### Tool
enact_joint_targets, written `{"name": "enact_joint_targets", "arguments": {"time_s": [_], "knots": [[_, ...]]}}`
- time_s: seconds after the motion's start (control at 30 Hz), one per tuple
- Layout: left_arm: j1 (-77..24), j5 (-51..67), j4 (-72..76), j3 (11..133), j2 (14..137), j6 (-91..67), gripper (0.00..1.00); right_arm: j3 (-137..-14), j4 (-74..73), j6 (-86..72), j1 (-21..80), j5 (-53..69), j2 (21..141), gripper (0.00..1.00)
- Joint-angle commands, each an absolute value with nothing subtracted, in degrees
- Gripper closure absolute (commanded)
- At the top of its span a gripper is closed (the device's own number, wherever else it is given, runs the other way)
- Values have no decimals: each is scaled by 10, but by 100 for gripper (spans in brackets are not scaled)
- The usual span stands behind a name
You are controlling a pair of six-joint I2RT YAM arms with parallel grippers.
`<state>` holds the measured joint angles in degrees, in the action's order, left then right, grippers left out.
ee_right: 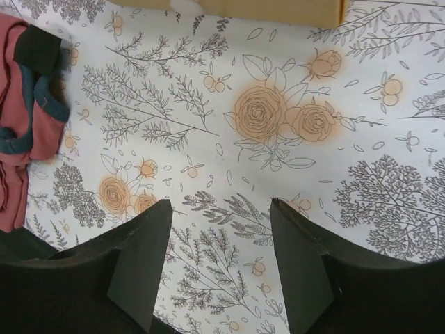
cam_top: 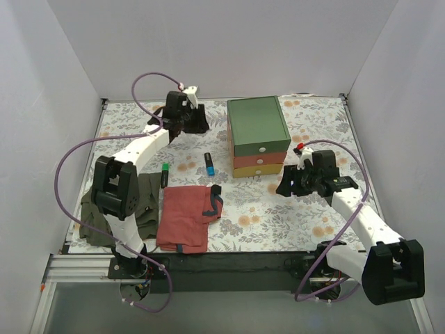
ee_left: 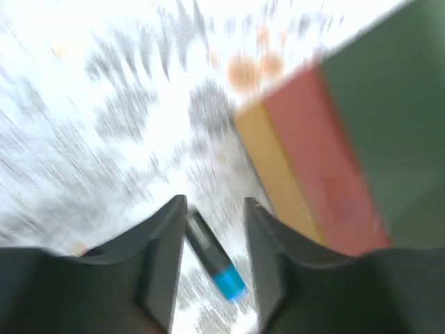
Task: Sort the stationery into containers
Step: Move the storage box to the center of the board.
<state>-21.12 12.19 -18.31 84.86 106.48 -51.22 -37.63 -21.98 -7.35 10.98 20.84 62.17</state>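
A blue-capped marker (cam_top: 209, 164) and a green-capped black marker (cam_top: 165, 174) lie on the flowered cloth, left of the green chest (cam_top: 257, 124). The chest's red-orange drawer (cam_top: 261, 160) and yellow drawer (cam_top: 259, 170) look pushed in. My left gripper (cam_top: 195, 124) hovers at the back, left of the chest. In the blurred left wrist view this gripper (ee_left: 214, 209) is open. The blue marker (ee_left: 208, 252) shows in the gap, lying on the cloth beyond the fingers. My right gripper (cam_top: 286, 184) (ee_right: 221, 205) is open and empty over bare cloth, right of the chest's front.
A red folded cloth (cam_top: 186, 216) (ee_right: 21, 139) lies at the near middle, with an olive cloth (cam_top: 142, 209) to its left. White walls close in the back and both sides. The chest's yellow base (ee_right: 264, 8) edges the top of the right wrist view.
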Motion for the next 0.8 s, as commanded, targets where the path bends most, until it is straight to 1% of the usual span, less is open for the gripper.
{"name": "enact_joint_targets", "arguments": {"time_s": [0.0, 0.03, 0.07, 0.1, 0.13, 0.17, 0.23, 0.27, 0.4, 0.53, 0.6, 0.77], "knots": [[-193, 145, 10, 878, 973, -467, 84, -360, -182, -93, 148, 163, 626, 33], [-185, 209, 62, 853, 969, -485, 100, -351, -136, -106, 155, 146, 634, 33], [-185, 233, 146, 841, 968, -527, 100, -346, -113, -113, 171, 137, 640, 34], [-185, 256, 172, 837, 982, -554, 100, -343, -93, -119, 180, 125, 646, 34], [-185, 283, 181, 858, 997, -578, 100, -334, -71, -127, 189, 118, 655, 35], [-185, 351, 178, 875, 1018, -600, 100, -328, -26, -130, 207, 113, 656, 35], [-185, 400, 184, 910, 1070, -682, 100, -314, 25, -129, 228, 81, 657, 36], [-185, 428, 223, 910, 1082, -712, 100, -309, 57, -135, 242, 70, 660, 36], [-193, 450, 288, 918, 1130, -790, 100, -307, 105, -144, 260, 44, 671, 38], [-201, 491, 294, 972, 1203, -812, 100, -301, 150, -149, 295, -1, 685, 36], [-205, 497, 308, 976, 1215, -816, 100, -304, 159, -162, 298, -40, 692, 37], [-207, 495, 338, 980, 1249, -838, 100, -314, 160, -163, 301, -83, 723, 39]]}}
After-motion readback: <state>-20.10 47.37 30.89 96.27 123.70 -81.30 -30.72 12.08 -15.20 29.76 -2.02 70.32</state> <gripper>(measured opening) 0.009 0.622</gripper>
